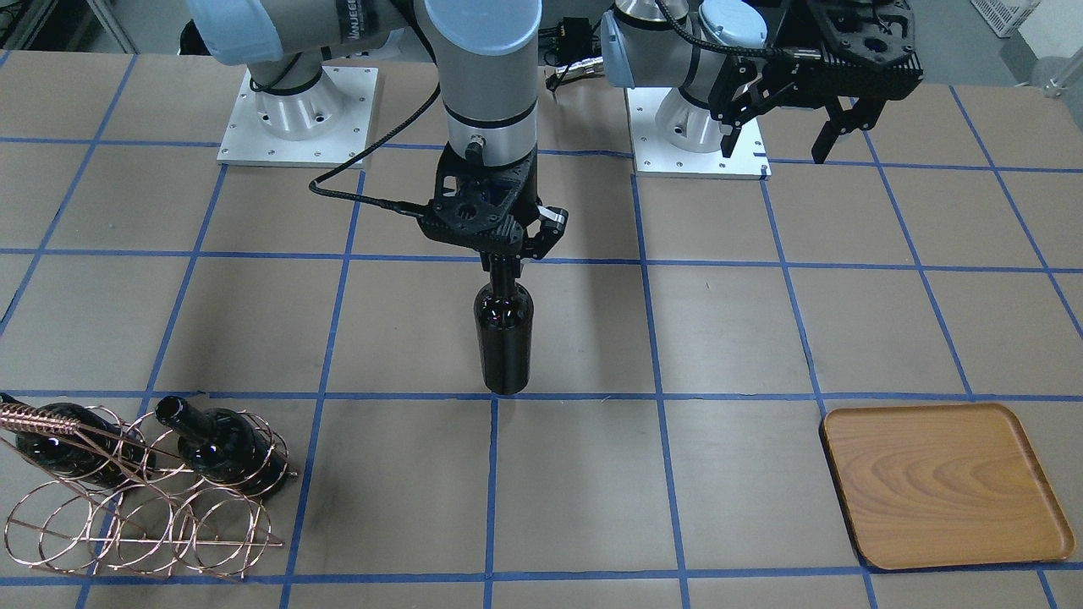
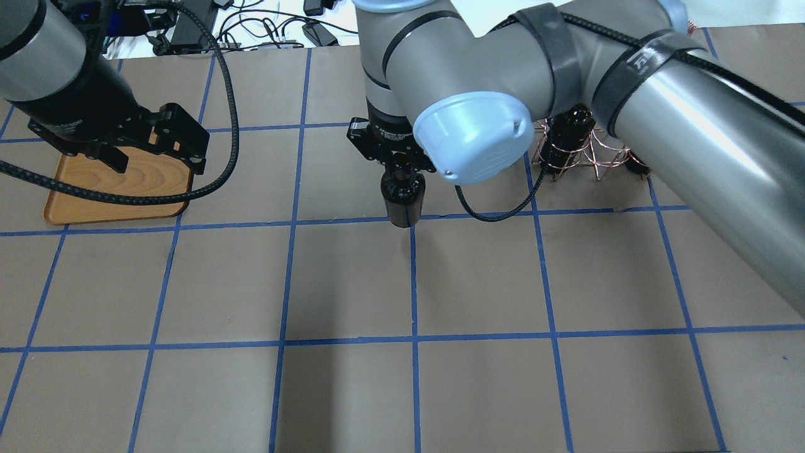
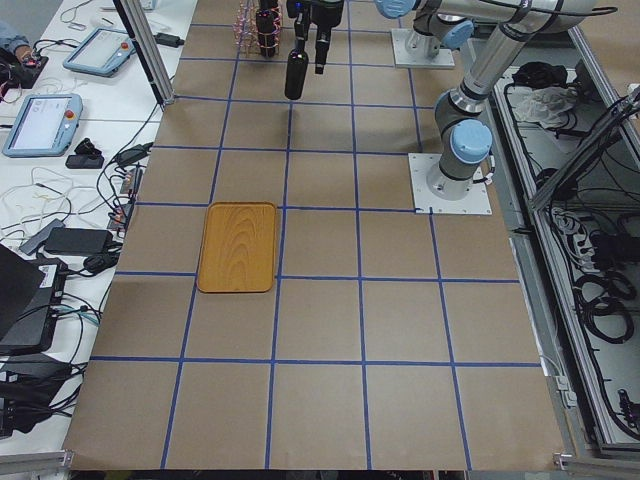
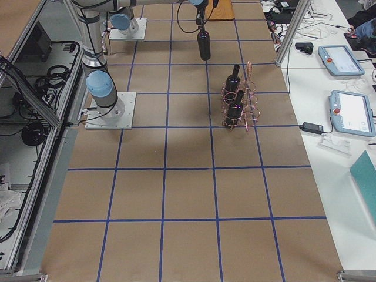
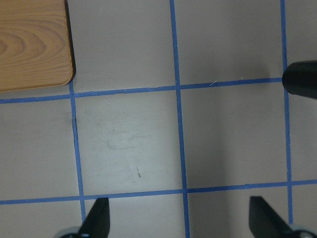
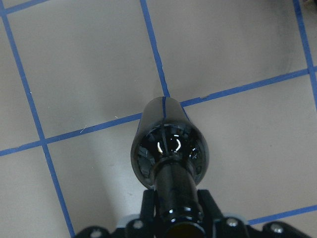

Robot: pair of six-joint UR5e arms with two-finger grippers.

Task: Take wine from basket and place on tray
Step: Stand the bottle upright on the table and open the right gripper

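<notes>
**Front-facing view:** The right hand (image 1: 506, 254) is clenched on the neck of the wine (image 1: 504, 338). The wine is upright and well apart from the tray (image 1: 943, 482), roughly midway between the tray and the basket (image 1: 38, 417). I cannot tell whether its base touches the bench (image 1: 761, 338). Two other bottles (image 1: 224, 448) lie in the basket. The left hand (image 1: 783, 139) is released and empty, on the robot's side of the tray.

**Overhead view:** The left hand is close by the tray with its jaws spread. The wine is well off to the tray's side, toward the basket.

**Side views:** The wine is far from the tray along the bench and nearer the basket. Both hands are too small here to judge.

**Left wrist view:** The fingertips (image 5: 99, 218) are wide apart with nothing between them. A corner of the tray shows at the upper left. The dark shape at the right edge is probably the wine.

**Right wrist view:** The fingers (image 6: 208, 206) grip the neck from either side. The wine's base sits over a crossing of blue tape lines (image 6: 153, 54).

**Judgement:** The wine is out of the basket, so the step in hand is setting it down upright on the bench. The tray looks like a long reach for this arm. The next move is therefore letting go of the wine so the open left hand can take it by the neck.
</notes>
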